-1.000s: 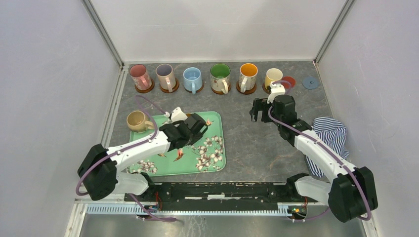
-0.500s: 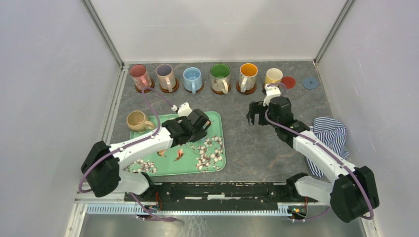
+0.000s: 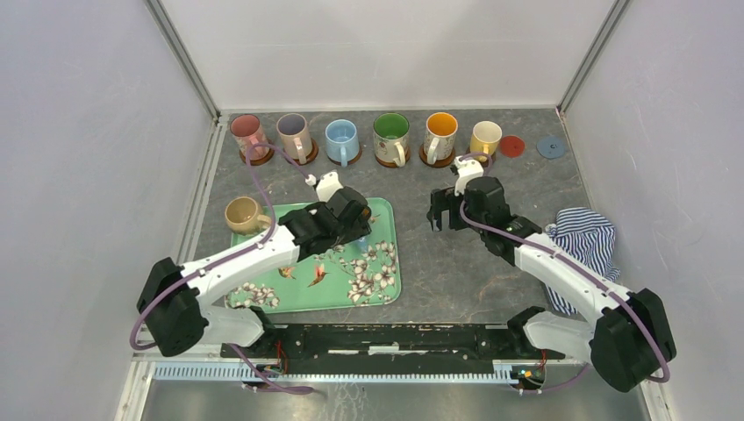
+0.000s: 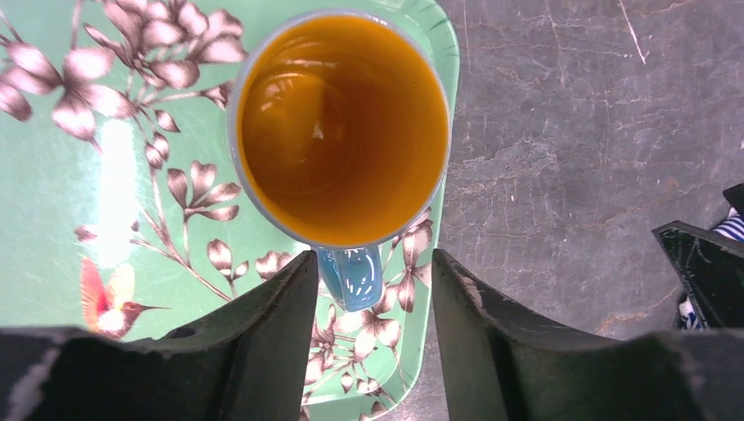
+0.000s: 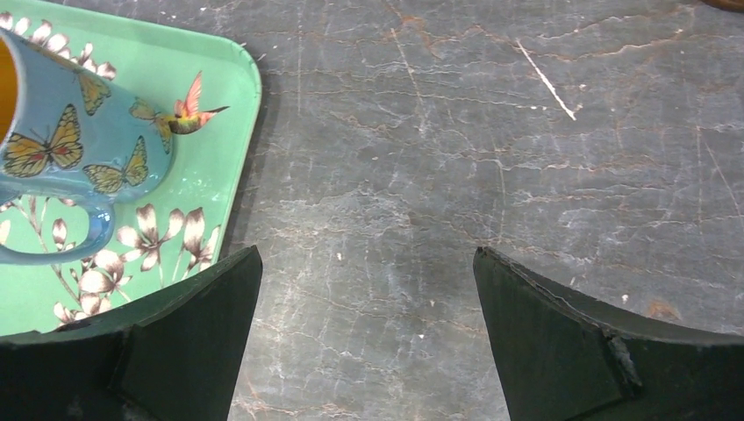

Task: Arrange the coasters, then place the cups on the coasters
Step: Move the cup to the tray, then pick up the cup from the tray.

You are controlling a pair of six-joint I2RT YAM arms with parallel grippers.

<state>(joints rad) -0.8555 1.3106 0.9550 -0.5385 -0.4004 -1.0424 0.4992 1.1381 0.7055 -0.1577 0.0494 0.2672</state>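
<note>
left wrist: cup (image 4: pixel 342 132) handle between pincer (image 4: pixel 375 270) jaws

I see a glossy glazed mug (image 4: pixel 342 132) and a smooth, shiny tray (image 4: pixel 35 228); the table (image 5: pixel 491 140) looks like matt, scratched stone, the fingers (image 4: pixel 263 342) matt black plastic with chipped edges.

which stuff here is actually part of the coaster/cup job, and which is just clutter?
Job: back-row cups, wooden coasters under them, red coaster, blue-grey coaster, tan cup, butterfly cup.
Lying about: floral tray, striped cloth.
</note>
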